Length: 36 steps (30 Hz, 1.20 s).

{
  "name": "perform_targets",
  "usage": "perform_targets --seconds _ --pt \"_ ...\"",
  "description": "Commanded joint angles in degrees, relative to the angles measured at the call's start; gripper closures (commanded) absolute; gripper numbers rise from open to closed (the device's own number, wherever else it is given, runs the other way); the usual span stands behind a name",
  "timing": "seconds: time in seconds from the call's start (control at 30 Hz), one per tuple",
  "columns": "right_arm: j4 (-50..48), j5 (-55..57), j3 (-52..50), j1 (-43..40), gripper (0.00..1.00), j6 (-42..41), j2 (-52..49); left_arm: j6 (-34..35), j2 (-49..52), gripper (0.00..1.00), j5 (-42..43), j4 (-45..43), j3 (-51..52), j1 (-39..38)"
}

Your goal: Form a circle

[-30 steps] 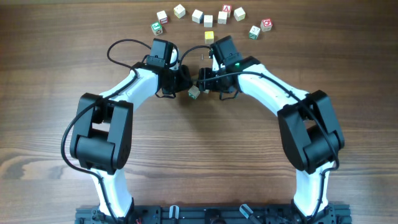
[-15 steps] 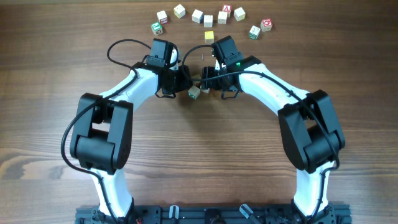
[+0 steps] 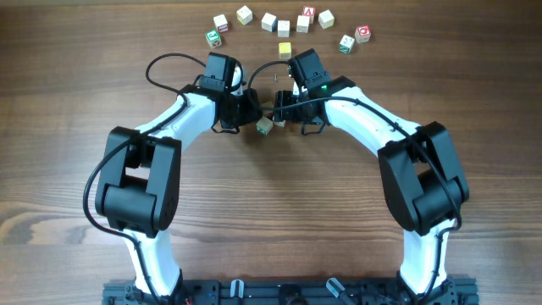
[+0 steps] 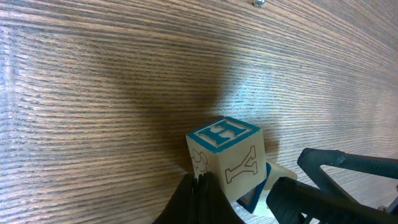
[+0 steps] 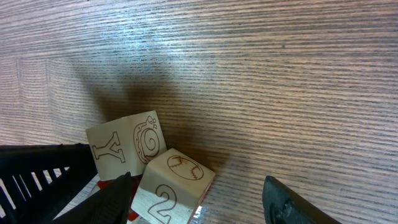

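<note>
On the wooden table (image 3: 68,102), near of the loose cube arc (image 3: 269,21), the tight cube cluster (image 3: 266,125) sits mid-table. The right gripper (image 5: 196,193) gapes wide around it from the right. The left gripper (image 4: 198,186), shut and empty, sits just left of its Y cube (image 4: 239,168).

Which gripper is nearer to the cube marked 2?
Right. The right gripper stands open with the cube marked 2 between its fingers; the left gripper, shut, is beyond the neighbouring Y cube.
</note>
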<state>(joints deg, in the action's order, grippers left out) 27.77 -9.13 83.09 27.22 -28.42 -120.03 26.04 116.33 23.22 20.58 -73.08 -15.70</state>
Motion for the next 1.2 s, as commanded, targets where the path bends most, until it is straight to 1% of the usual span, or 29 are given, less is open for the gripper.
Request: perform_targets --seconds 0.0,0.43,0.47,0.5,0.53,0.63,0.67,0.7,0.77,0.93,1.1,1.13,1.17 --pt "-0.11 0.13 0.42 -0.04 0.32 -0.48 -1.84 -0.26 -1.6 0.96 -0.74 -0.15 0.44 -0.17" --pt "-0.26 0.11 0.39 -0.04 0.33 -0.5 -2.4 -0.24 -1.6 0.96 -0.74 -0.15 0.44 -0.17" --pt "-0.26 0.13 0.39 -0.04 0.34 -0.5 -2.4 -0.26 -1.6 0.96 -0.74 -0.15 0.44 -0.17" --pt "-0.26 0.13 0.42 -0.04 0.37 -0.5 -2.4 -0.26 -1.6 0.96 -0.74 -0.15 0.44 -0.17" --pt "-0.28 0.11 0.42 -0.04 0.38 -0.55 -2.4 -0.26 -1.6 0.96 -0.74 -0.15 0.44 -0.17" --pt "-0.31 0.13 0.42 -0.07 0.39 -1.64 -2.38 -0.26 -1.6 0.96 -0.74 -0.17 0.44 -0.17" --pt "-0.31 0.13 0.42 -0.07 0.36 -1.73 -2.38 -0.26 -1.6 0.96 -0.74 -0.17 0.44 -0.17" --pt "-0.33 0.13 0.42 -0.07 0.28 -1.73 -2.34 -0.26 -1.6 0.96 -0.74 -0.17 0.44 -0.17" --pt "-0.39 0.11 0.48 -0.07 0.23 -1.73 -2.23 -0.26 -1.6 0.96 -0.74 -0.15 0.44 -0.17" --pt "-0.94 0.13 0.48 -0.09 0.18 -1.73 -1.44 -0.26 -1.6 0.96 -0.74 -0.15 0.44 -0.17" --pt "-1.07 0.68 0.48 -0.11 0.16 -1.66 2.03 -0.26 -1.6 0.96 -0.74 -0.15 0.44 -0.17" --pt "-1.05 1.11 0.48 -0.2 0.16 -1.73 2.67 -0.26 -1.6 0.96 -0.74 -0.15 0.44 -0.17" --pt "-0.24 4.33 0.48 -0.96 0.14 -2.03 4.28 -0.24 -1.6 0.96 -0.72 -0.15 0.44 -0.17"
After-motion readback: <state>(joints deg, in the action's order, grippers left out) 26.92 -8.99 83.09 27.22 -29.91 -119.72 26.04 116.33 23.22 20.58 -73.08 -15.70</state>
